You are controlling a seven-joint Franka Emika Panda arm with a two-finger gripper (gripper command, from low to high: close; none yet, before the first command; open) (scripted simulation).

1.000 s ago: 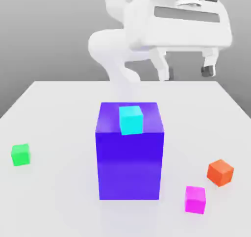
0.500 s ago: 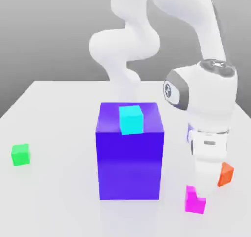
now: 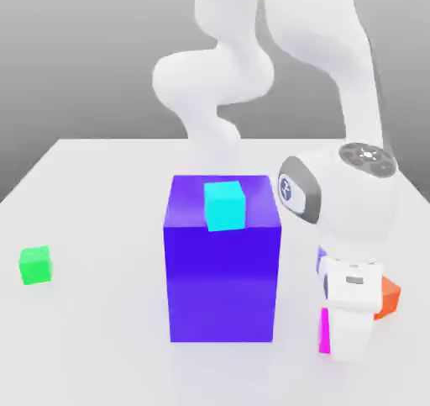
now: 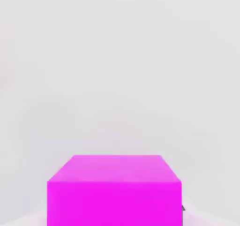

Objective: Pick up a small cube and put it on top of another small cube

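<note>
1. Tool [image 3: 348, 345] down at the counter [image 3: 92, 186], on the exterior view's right of the big blue box [image 3: 222, 270], closed around the small pink cube [image 3: 323, 332].
2. Pink cube sitting near the counter's front edge, mostly hidden behind the white hand; just a thin pink sliver showing. Fills just the bottom middle of the hand view [image 4: 114, 190] up close, bare counter beyond it.
3. Orange cube [image 3: 388, 298] peeking out right beside the hand, so tight on that side.
4. Cyan cube [image 3: 224, 204] on top of the blue box, at its front edge.
5. Green cube [image 3: 36, 264] well apart on the exterior view's left, loads of open counter around it.
</note>
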